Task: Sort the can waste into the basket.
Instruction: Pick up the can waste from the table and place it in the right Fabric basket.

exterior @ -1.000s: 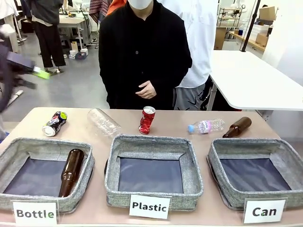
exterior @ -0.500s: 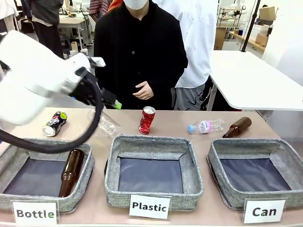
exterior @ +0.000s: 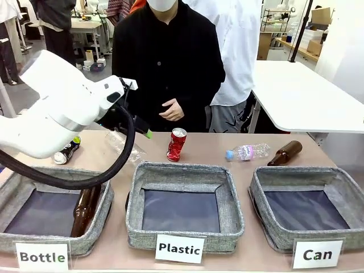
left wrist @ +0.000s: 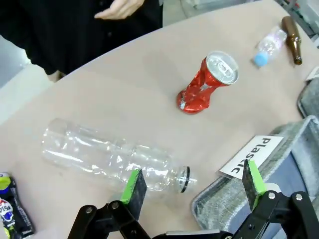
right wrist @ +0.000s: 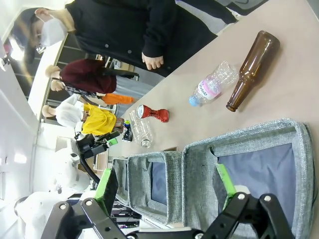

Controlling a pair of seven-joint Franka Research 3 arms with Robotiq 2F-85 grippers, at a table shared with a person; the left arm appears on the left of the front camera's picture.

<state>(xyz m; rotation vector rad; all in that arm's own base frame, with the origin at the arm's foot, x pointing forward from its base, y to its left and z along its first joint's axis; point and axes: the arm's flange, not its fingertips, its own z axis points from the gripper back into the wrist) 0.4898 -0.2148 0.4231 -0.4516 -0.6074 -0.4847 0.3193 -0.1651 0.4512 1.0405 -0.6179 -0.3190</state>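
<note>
Left jaws gape empty — crushed red can stands beyond them, untouched.

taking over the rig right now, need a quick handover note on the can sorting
Left hand: open, holding nothing, above the clear plastic bottle.
Right hand: open, holding nothing, pointed at the Can basket.
Red can: on the table behind the Plastic basket. Black can: far left.
Done: nothing.
Left: both cans into the Can basket.
</note>
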